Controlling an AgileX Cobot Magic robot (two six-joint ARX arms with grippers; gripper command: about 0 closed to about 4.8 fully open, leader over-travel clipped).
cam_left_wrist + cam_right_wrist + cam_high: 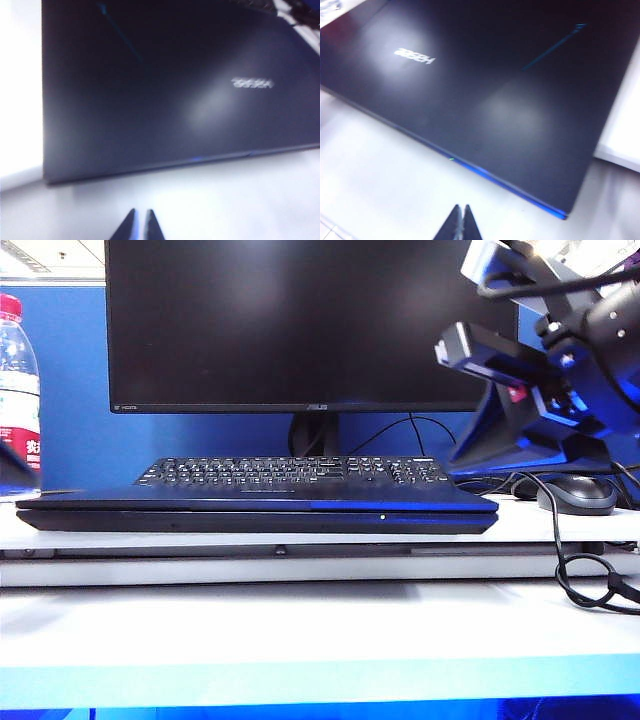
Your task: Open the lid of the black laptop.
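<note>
Bench (300,630) front edge bare; black laptop (256,512) shut, lid (165,85) stiff, slick: lift at front lip. Left hand (140,225), right hand (459,222) closed, empty, above bench before laptop.

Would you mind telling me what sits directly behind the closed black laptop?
A separate black keyboard sits right behind the black laptop, then the ASUS monitor. The laptop hides the keyboard's front edge and the desk under it.

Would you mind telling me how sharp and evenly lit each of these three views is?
Exterior view: fairly sharp, blue cast on the black laptop, monitor dark. Left wrist view: soft and blurred, pale glare on the lid, table washed out, left tool near-closed. Right wrist view: similarly blurred, two glare patches on the lid, right tool closed.
</note>
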